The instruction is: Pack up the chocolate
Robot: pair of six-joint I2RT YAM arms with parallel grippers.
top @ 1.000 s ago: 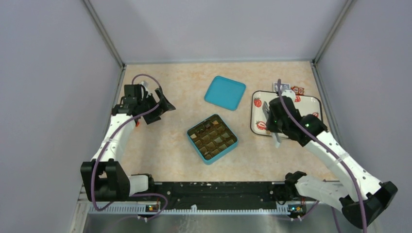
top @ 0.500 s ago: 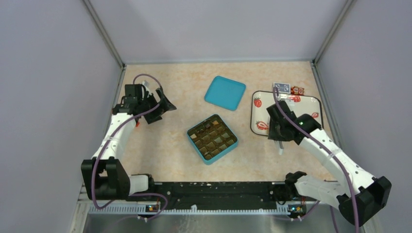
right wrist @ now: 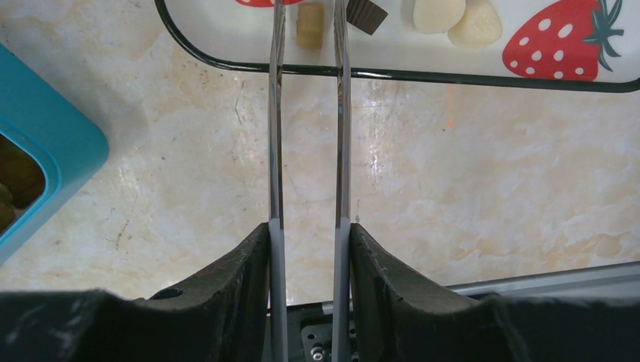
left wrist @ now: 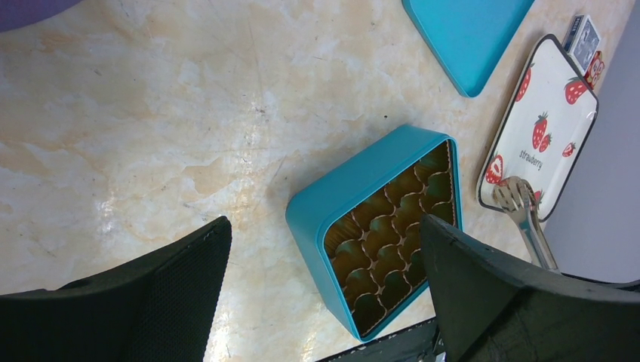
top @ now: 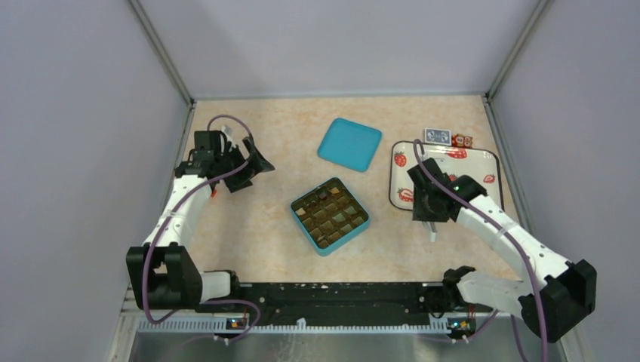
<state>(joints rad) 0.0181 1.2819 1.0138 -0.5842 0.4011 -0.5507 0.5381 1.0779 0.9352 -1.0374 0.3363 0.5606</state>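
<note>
Several chocolate pieces lie at the near rim of the strawberry plate (right wrist: 528, 81): a tan one (right wrist: 309, 15), a dark brown one (right wrist: 366, 13) and two cream ones (right wrist: 438, 13). My right gripper (right wrist: 306, 226) is shut on metal tongs (right wrist: 341, 113). The tongs' arms stand apart and reach to the plate's edge, with nothing between them. In the top view this gripper (top: 432, 219) hangs just in front of the plate (top: 483, 162). The open teal box (top: 330, 215) of paper cups sits mid-table. My left gripper (top: 256, 162) stands open far to the left, holding nothing.
The teal lid (top: 349, 143) lies behind the box. A small blue card (top: 437, 136) and red wrapped bits (top: 462, 141) sit at the plate's far edge. Grey walls close in the table on three sides. The box (left wrist: 377, 226) shows between my left fingers.
My right gripper has drawn back from over the plate's left part toward the near edge, and the tongs' arms have spread wider. The left arm has not moved.
</note>
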